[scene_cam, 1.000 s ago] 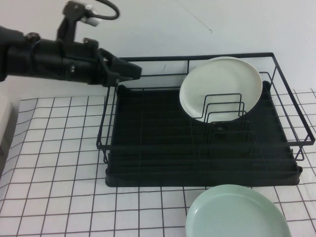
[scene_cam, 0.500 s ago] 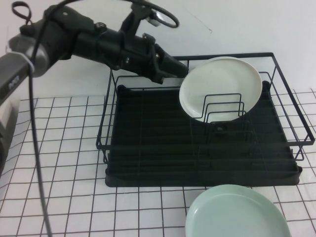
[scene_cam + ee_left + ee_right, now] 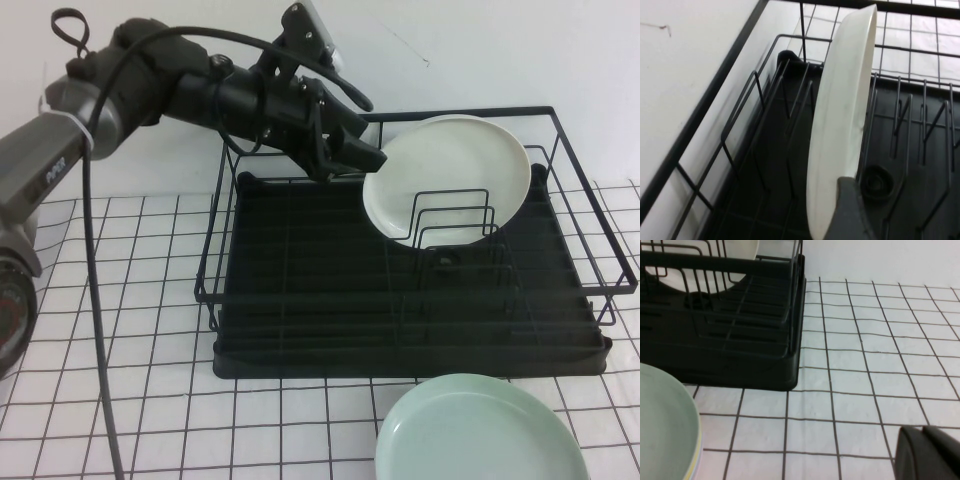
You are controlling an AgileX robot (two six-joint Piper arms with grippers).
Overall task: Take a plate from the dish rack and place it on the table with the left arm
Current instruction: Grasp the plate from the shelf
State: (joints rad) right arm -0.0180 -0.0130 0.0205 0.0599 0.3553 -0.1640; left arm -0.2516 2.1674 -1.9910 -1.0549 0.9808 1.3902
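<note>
Left gripper (image 3: 368, 158) is reaching over the dish rack (image 3: 300, 330) at its far left, one finger tip (image 3: 852, 210) lying against the plate's rim; fingers' spread: cannot tell. Off-white plate (image 3: 450, 175) is standing upright in the far-right dividers, immediately right of the gripper. Right gripper (image 3: 927, 452) is hanging over the table (image 3: 865, 365), right of the rack.

The off-white plate (image 3: 447, 178) is standing on edge between the wire dividers at the far right of the black rack (image 3: 400, 300), leaning slightly, its face turned toward the camera. The rack is sitting on the gridded table (image 3: 120, 300). The left pincer (image 3: 362, 160) is reaching the plate's left rim.
</note>
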